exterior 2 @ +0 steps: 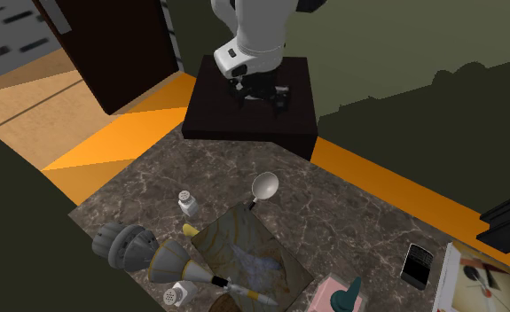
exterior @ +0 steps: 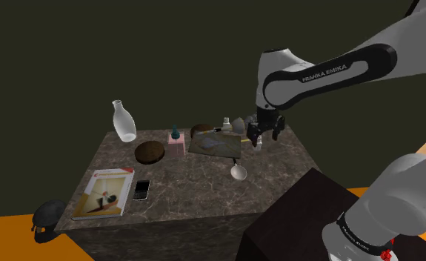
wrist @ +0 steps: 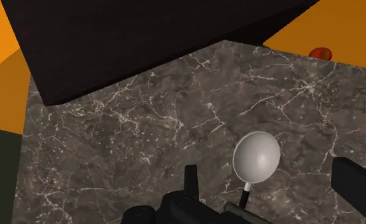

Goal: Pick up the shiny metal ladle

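- Now our gripper [exterior: 262, 138] hangs above the stone-patterned table [exterior: 192, 194], its fingers [wrist: 191, 184] spread wide apart and clasping nothing.
- We see the ladle [wrist: 256, 158] lying on the table below, its pale grey bowl between the two fingers in the wrist view, touched by neither.
- We find it near the table edge that faces the dark stand [exterior 2: 213, 120], its thin handle reaching to a corner of a flat board [exterior 2: 244, 253].
- Well apart, toward the shoulder view's left, lie a phone [exterior: 141, 190] and a book [exterior: 104, 193].
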`<state>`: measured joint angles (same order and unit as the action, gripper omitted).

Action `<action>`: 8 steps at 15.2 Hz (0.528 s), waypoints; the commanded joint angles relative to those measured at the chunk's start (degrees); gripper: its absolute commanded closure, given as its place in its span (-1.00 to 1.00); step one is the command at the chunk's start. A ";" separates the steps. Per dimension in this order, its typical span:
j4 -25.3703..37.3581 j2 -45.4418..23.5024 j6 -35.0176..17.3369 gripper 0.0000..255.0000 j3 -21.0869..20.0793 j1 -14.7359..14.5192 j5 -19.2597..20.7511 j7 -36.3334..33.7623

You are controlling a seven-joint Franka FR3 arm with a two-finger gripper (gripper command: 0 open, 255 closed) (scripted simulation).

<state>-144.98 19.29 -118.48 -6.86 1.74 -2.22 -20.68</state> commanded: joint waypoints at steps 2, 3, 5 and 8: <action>1.11 -7.00 -6.12 -1.00 -0.37 0.73 0.35 -2.40; 1.64 -9.30 -7.92 -1.00 -0.47 0.92 0.52 -3.25; 2.96 -13.96 -11.33 -1.00 -0.59 1.26 0.94 -4.95; 5.53 -21.05 -15.94 -1.00 -0.48 1.60 1.76 -7.52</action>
<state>-140.52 0.54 -133.06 -7.41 3.20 -0.75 -27.31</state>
